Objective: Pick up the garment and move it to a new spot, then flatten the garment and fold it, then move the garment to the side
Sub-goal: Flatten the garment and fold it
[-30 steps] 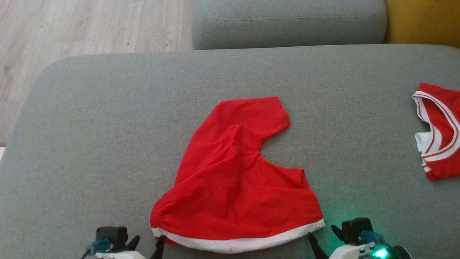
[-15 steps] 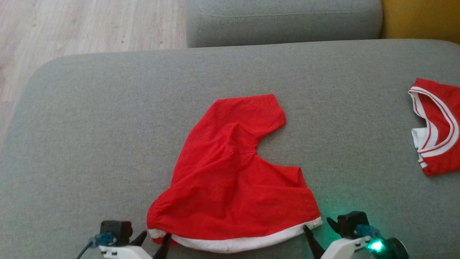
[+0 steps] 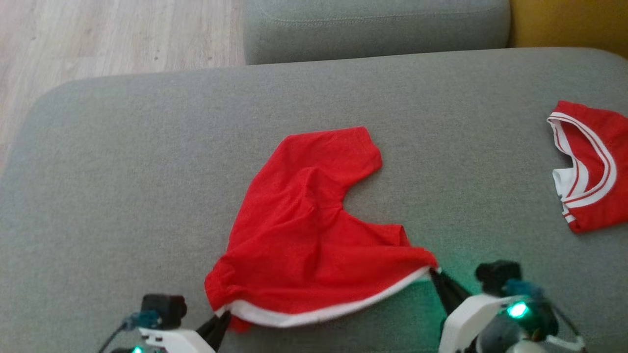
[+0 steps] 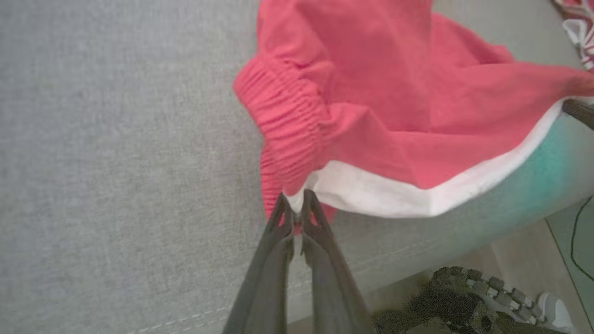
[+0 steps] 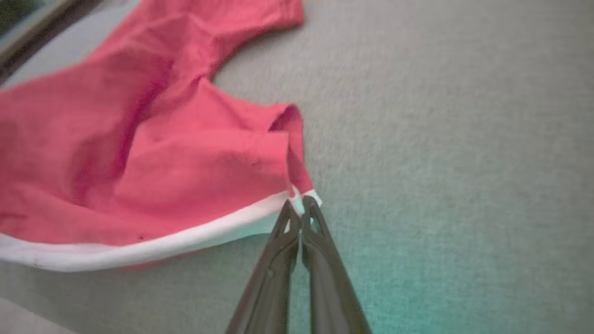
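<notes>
The garment point(image 3: 314, 230), red with a white band point(image 3: 294, 319), lies on the cushion point(image 3: 122, 162) between our two grippers. Our left gripper point(image 3: 222, 317) is pinched closed on the band's left end, with bunched red cloth just ahead of its tips. The band stretches across to our right gripper point(image 3: 435, 272), which is clamped on its right corner. Well to the right of that gripper lies another red top point(image 3: 588, 166).

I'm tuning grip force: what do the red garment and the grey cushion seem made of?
Garment: thin, soft matte fabric, perhaps a light knit; it drapes, creases, and has a gathered elastic band. Cushion: coarse matte woven upholstery; flecked grey weave, stitched seam.
</notes>
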`<state>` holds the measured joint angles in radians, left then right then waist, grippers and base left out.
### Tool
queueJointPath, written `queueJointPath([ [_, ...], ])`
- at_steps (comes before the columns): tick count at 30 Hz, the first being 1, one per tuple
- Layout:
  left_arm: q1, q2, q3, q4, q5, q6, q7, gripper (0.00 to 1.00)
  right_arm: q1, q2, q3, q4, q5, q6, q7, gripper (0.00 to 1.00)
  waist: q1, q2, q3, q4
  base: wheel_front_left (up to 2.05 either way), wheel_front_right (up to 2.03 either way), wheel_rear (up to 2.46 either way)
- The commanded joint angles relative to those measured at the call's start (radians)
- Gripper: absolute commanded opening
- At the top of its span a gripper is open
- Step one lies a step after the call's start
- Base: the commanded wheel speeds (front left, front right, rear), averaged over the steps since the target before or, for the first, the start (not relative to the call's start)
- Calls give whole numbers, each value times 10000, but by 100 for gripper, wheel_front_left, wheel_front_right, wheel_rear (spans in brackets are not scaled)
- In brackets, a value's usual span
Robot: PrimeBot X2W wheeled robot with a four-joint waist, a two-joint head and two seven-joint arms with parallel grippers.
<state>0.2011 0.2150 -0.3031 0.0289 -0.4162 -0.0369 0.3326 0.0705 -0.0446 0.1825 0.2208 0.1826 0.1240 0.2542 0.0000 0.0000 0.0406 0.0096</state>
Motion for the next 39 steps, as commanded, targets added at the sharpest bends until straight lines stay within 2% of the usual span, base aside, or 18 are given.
queueJointPath([
  [1, -363, 67, 530, -661, -256, -61, -19, 0, -371, -80, 41, -657, 354, 67, -72, 0, 0, 0, -71, -42, 0, 0, 0],
  [4, -141, 28, 859, -1748, -986, -111, 223, 0, -213, -196, -272, -1855, 1356, 67, 299, 0, 0, 0, -185, -165, 0, 0, 0],
  [7, 74, 155, 1158, -3218, -1706, -165, 689, 0, -8, -448, -601, -3558, 2516, 67, 861, 0, 0, 0, -256, -308, 0, 0, 0],
  [12, -123, 361, 1525, -5685, -2810, -212, 1471, 0, 46, -717, -1757, -6413, 4133, 67, 2045, 0, 0, 0, -130, -517, 0, 0, 0],
  [13, -123, 361, 1525, -5685, -2810, -212, 1471, 0, 46, -717, -1757, -6413, 4133, 67, 2045, 0, 0, 0, -130, -517, 0, 0, 0],
  [17, -1245, 362, 1725, -7123, -3739, -162, 2093, 0, -838, -791, -2662, -8089, 5025, 67, 3134, 0, 0, 0, 315, -643, 0, 0, 0],
  [20, -2773, 442, 1813, -7625, -4270, -25, 2742, 0, -2121, -809, -3167, -8558, 5443, 67, 3998, 0, 0, 0, 796, -696, 0, 0, 0],
  [23, -4611, 363, 1559, -7533, -4941, 144, 3547, 0, -3684, -1068, -3389, -8292, 5410, 67, 4843, 0, 0, 0, 1349, -635, 0, 0, 0],
  [25, -5888, 458, 1488, -7011, -5008, 258, 4045, 0, -4781, -1121, -3445, -7745, 5293, 67, 5242, 0, 0, 0, 1756, -592, 0, 0, 0],
  [28, -7827, 534, 1364, -5601, -4784, 393, 4565, 0, -6604, -1174, -3511, -6589, 4724, 67, 5484, 0, 0, 0, 2429, -450, 0, 0, 0],
  [31, -9746, 496, 1263, -3617, -4208, 477, 4628, 0, -8551, -1068, -3427, -5061, 3896, 67, 5265, 0, 0, 0, 3028, -337, 0, 0, 0],
  [34, -11551, 286, 1232, -1573, -3380, 483, 3922, 0, -10451, -723, -3447, -3262, 2968, 67, 4508, 0, 0, 0, 3550, -295, 0, 0, 0],
  [39, -13887, -270, 1000, 1708, -2105, 111, 1679, 0, -12971, -310, -3697, -290, 1942, 67, 2498, 0, 0, 0, 3970, -217, 0, 0, 0],
])
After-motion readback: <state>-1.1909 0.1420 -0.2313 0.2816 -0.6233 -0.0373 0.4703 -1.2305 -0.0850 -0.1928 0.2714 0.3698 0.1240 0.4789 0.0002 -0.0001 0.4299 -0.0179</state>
